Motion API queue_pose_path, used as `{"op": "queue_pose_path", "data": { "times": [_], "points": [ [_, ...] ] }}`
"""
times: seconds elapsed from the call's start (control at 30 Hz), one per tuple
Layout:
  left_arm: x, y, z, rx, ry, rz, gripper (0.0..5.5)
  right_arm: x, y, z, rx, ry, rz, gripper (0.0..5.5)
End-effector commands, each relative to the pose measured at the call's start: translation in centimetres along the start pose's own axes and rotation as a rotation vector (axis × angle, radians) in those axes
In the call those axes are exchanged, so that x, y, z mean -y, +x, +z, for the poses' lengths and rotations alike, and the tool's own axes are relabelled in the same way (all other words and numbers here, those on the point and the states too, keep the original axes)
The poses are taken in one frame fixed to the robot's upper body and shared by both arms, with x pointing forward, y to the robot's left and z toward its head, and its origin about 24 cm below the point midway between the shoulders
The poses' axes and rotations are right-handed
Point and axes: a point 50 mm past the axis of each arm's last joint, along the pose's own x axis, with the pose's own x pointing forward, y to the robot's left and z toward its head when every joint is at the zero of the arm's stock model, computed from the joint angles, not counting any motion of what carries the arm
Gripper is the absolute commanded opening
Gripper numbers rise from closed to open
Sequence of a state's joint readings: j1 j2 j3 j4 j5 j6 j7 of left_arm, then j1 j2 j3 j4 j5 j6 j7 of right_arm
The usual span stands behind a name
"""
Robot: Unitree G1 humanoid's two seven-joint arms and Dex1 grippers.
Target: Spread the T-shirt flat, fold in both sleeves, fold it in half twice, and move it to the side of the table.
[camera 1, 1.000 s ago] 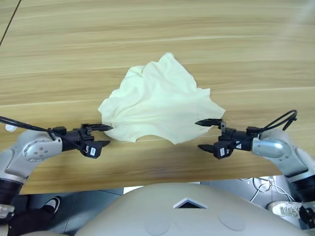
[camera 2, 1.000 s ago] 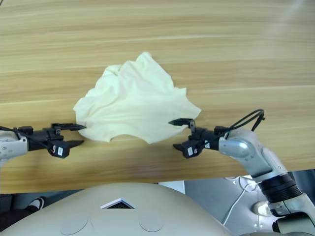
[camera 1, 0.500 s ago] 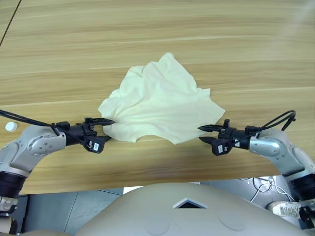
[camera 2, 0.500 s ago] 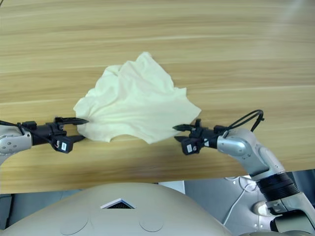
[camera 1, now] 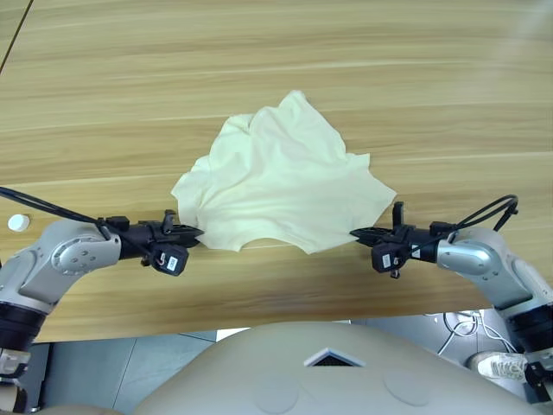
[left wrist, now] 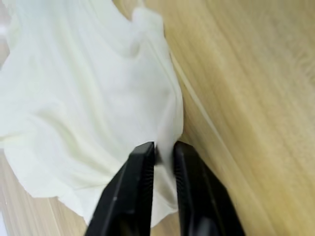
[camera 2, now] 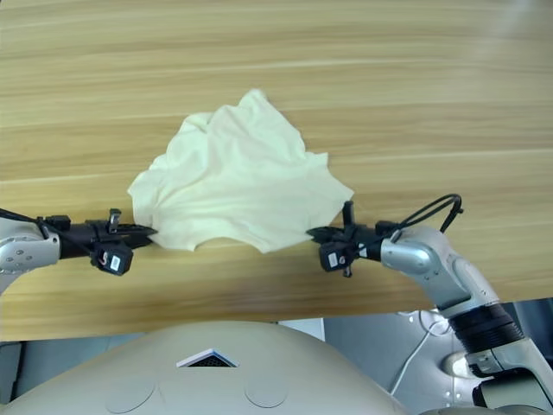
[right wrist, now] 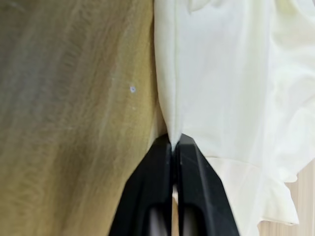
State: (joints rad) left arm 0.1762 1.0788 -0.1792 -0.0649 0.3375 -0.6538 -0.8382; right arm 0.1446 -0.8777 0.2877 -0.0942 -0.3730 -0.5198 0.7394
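A crumpled pale yellow T-shirt (camera 1: 281, 186) lies bunched on the wooden table (camera 1: 276, 60), near the front edge. My left gripper (camera 1: 197, 232) sits at the shirt's near left edge, its fingers still closing on the fabric (left wrist: 164, 150). At the shirt's near right corner, my right gripper (camera 1: 354, 233) is shut on the hem (right wrist: 173, 140). Both grippers lie low on the tabletop and point inward at the cloth.
A small white round object (camera 1: 12, 222) rests on the table at the far left. The table's front edge (camera 1: 259, 316) runs just behind both grippers. Wide bare wood stretches beyond the shirt and to both sides.
Both grippers were open beside the shirt a second ago. They have slid inward onto its near left and right edges; the right has shut on the fabric and the left is still closing.
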Motion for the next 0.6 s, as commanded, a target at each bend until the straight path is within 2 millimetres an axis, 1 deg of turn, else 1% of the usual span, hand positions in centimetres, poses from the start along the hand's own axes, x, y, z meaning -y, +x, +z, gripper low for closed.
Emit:
{"op": "queue_pose_path", "data": {
  "times": [0.03, 0.2, 0.27, 0.33, 0.37, 0.43, 0.47, 0.5, 0.57, 0.6],
  "points": [
    [-0.4, -0.1, 0.2, -0.001, 0.002, -0.004, 0.07, 0.0, 0.0, -0.1, -0.009, 0.009, 0.005, 0.00],
    [-0.5, 0.0, 0.5, 0.022, 0.000, -0.001, 0.01, 0.2, -0.1, 0.0, 0.000, 0.009, -0.009, 0.00],
    [-0.8, -0.1, 1.0, 0.064, -0.006, 0.020, 0.01, 0.7, -0.3, -0.1, -0.006, 0.005, -0.047, 0.00],
    [-2.7, -1.1, 1.7, 0.152, -0.029, 0.138, 0.01, 2.5, -0.7, -0.5, -0.008, 0.008, -0.135, 0.00],
    [-3.9, -1.9, 1.7, 0.187, -0.028, 0.222, 0.01, 4.0, -1.1, -0.8, -0.009, 0.011, -0.213, 0.00],
    [-7.0, -3.8, 1.1, 0.211, -0.005, 0.418, 0.01, 8.0, -2.4, -1.8, -0.026, 0.017, -0.412, 0.00],
    [-8.8, -4.8, 0.4, 0.191, 0.025, 0.537, 0.01, 10.0, -3.5, -2.0, -0.025, 0.015, -0.513, 0.00],
    [-10.3, -5.7, -0.2, 0.156, 0.052, 0.627, 0.01, 11.6, -4.4, -2.1, -0.020, 0.010, -0.589, 0.00],
    [-13.5, -8.3, -0.6, 0.090, 0.145, 0.814, 0.01, 15.5, -7.9, -1.6, 0.022, -0.015, -0.822, 0.00],
    [-14.5, -9.4, -0.4, 0.085, 0.179, 0.872, 0.01, 17.1, -9.7, -1.2, 0.053, -0.020, -0.930, 0.00]
  ]
}}
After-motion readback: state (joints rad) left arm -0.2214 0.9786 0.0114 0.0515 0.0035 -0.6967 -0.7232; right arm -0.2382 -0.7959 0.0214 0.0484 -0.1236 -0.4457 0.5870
